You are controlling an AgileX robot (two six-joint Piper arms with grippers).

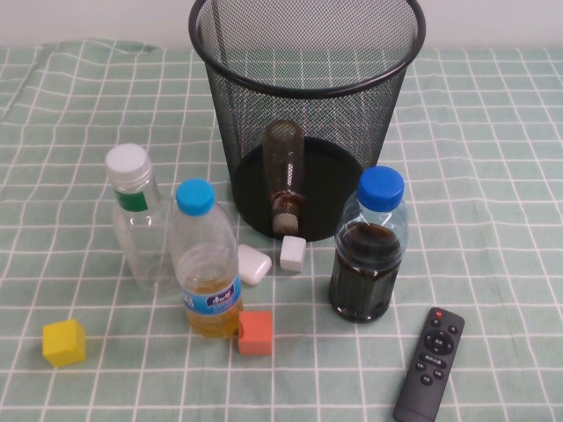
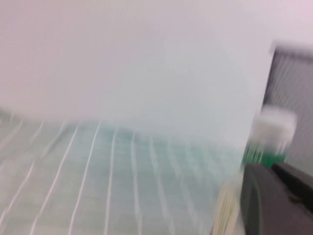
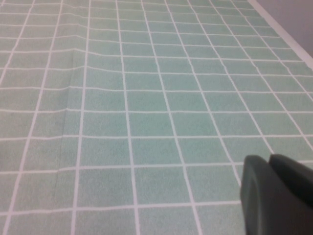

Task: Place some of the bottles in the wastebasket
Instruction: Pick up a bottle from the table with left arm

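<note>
Black mesh wastebasket [image 1: 308, 53] at centre-far already holds the small bottle [image 1: 284, 176], cap down. White-capped bottle [image 1: 136, 220] waits near-left. Left gripper [image 2: 276, 200] sits near it, right gripper [image 3: 276, 193] over bare cloth [image 3: 122, 98]; I cannot tell either's jaws.

No legible text; blue label [image 1: 212, 303] on yellow-liquid bottle [image 1: 205, 264] bears unreadable white marks.

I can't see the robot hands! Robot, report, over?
Left gripper near white-capped bottle, right gripper over bare cloth. Small bottle upside down inside wastebasket. Yellow-liquid bottle crowds the white-capped one.
</note>
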